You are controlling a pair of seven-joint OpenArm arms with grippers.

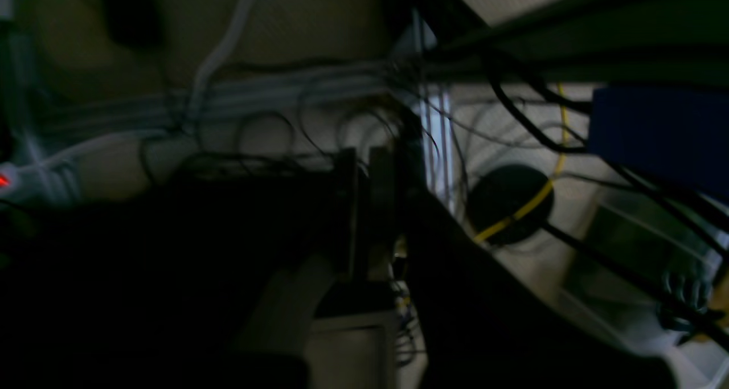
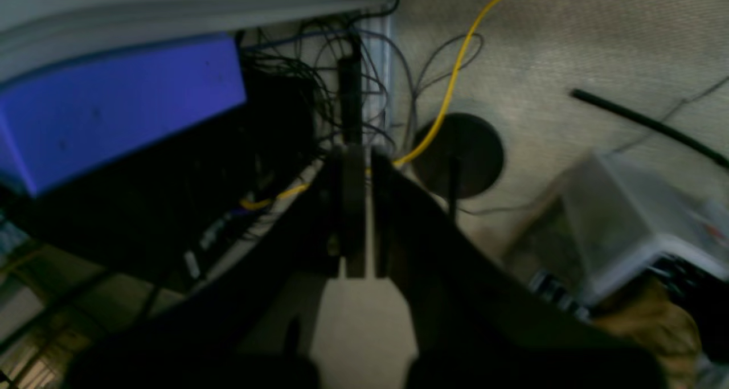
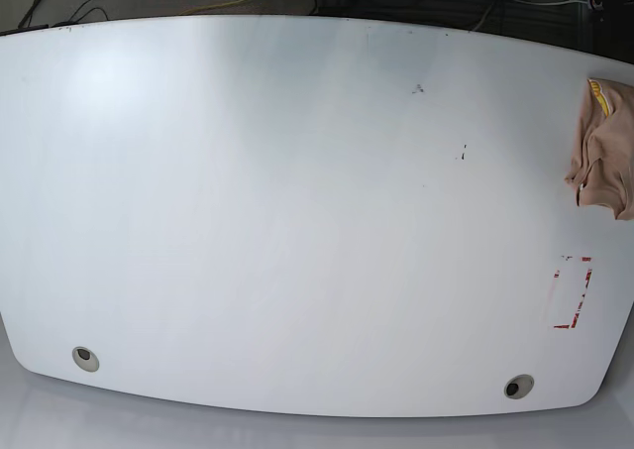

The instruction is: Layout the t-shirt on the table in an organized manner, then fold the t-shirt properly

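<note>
The peach-pink t-shirt (image 3: 604, 152) lies bunched in a heap at the right edge of the white table (image 3: 297, 191), partly cut off by the frame. Its emoji print is mostly hidden. Neither gripper shows in the base view. In the left wrist view my left gripper (image 1: 363, 155) has its dark fingers close together, holding nothing, and faces the floor and cables. In the right wrist view my right gripper (image 2: 367, 152) is likewise shut and empty over the floor. Neither wrist view shows the t-shirt.
A red rectangle outline (image 3: 572, 292) marks the table's right front. Two grommet holes (image 3: 86, 358) (image 3: 517, 387) sit near the front edge. On the floor are a blue box (image 2: 114, 104), a yellow cable (image 2: 455, 64), a black round disc (image 2: 458, 155) and a clear plastic bin (image 2: 621, 224).
</note>
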